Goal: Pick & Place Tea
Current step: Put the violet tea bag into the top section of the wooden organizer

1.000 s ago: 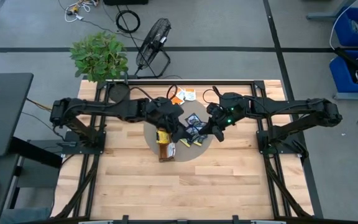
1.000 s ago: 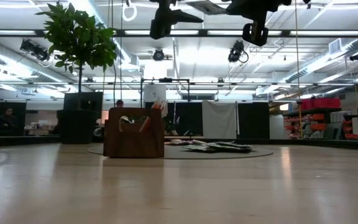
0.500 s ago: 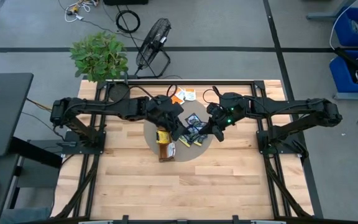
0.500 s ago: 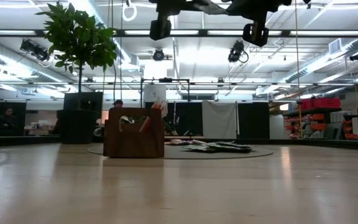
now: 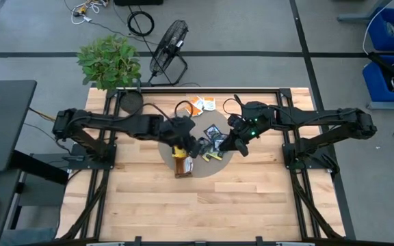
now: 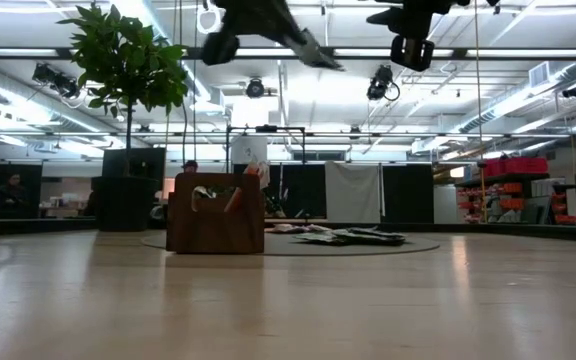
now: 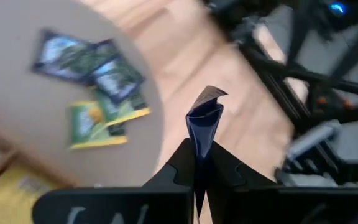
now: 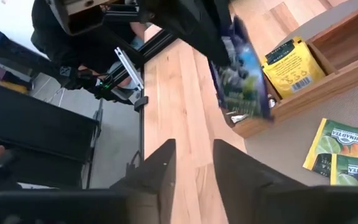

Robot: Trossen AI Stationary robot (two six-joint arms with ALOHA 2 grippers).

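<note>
held sachet: dark blue sachet [image 7: 204, 127], seen edge-on in the left wrist view, long axis running straight out from the fingertips, free top corner bent over a bit. In the right wrist view you see its flat printed face, blue and green.
left gripper: left gripper [image 7: 199, 180] is clenched on that sachet, both fingers flat against its sides. From above it sits up off the table, near the wooden tray [image 5: 180, 159].
right gripper: right gripper [image 8: 191, 163] has its fingers parted with nothing between them, hovering by the right edge of the mat.
loose tea: a little pile of dark blue and yellow-green sachets [image 5: 213, 143] lying flat and overlapping on the round grey mat [image 5: 219, 167]. A couple of orange-and-white sachets [image 5: 202, 105] sit partly on the mat, across its far edge.
tray: long narrow brown wood box, long axis running near to far, with a yellow sachet [image 8: 286, 65] lying in a compartment.
textures: sachets look glossy and thin, mat is matte grey, table [image 5: 183, 212] is pale wood planks.
</note>
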